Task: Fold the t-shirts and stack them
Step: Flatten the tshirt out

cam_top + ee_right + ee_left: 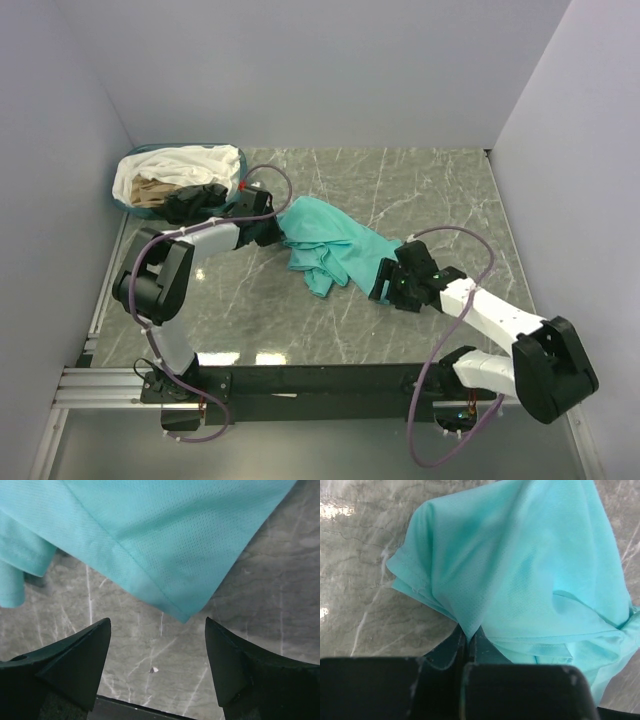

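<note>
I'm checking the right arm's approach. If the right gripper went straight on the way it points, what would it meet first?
Most likely the teal shirt: its hemmed corner lies just ahead, between the open jaws of the right gripper. Depth is unclear, so it might pass under the cloth.

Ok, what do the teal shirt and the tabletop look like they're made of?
Teal t-shirt: thin synthetic-looking knit, matte; tiny mesh holes and stitched hem show. Tabletop: marble-look grey surface, glossy; pale veins and light glare, possibly laminate.

The teal t-shirt [520,570] is soft, matt cloth with a fine mesh weave. The table [430,190] looks like smooth, glossy grey marble, glaring near 7 o'clock.
</note>
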`<state>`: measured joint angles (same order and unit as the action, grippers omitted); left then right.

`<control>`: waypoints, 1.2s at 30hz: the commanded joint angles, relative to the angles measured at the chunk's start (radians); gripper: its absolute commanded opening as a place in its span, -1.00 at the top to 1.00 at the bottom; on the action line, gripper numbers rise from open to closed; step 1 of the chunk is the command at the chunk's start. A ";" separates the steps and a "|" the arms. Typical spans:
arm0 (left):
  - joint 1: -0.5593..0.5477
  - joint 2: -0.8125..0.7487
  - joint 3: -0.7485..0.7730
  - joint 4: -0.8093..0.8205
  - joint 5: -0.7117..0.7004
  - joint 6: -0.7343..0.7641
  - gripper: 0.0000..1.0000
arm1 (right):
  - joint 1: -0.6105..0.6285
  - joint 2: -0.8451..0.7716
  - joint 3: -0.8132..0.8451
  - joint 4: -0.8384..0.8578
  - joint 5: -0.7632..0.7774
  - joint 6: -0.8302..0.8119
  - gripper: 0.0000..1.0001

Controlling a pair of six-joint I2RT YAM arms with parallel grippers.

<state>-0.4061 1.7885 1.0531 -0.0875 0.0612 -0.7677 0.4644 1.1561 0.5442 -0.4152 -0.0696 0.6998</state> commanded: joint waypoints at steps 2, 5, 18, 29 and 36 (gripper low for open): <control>0.001 -0.081 -0.015 0.029 0.023 0.021 0.99 | 0.023 0.071 0.013 0.079 0.043 0.039 -0.60; 0.001 -0.097 -0.021 0.038 0.034 0.022 0.99 | 0.023 0.126 0.025 0.118 0.068 0.050 -0.30; 0.001 -0.233 0.133 -0.040 0.020 0.068 0.99 | 0.023 -0.077 0.345 -0.026 0.378 -0.078 1.00; -0.026 -0.540 0.393 -0.107 -0.043 0.134 0.99 | 0.023 -0.338 0.776 -0.076 0.292 -0.259 1.00; -0.030 -0.773 0.478 -0.018 0.032 0.214 0.99 | 0.023 -0.369 1.074 -0.145 0.104 -0.336 1.00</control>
<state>-0.4351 1.0649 1.4700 -0.1738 0.0589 -0.6121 0.4847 0.7990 1.5135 -0.5354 0.1326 0.4286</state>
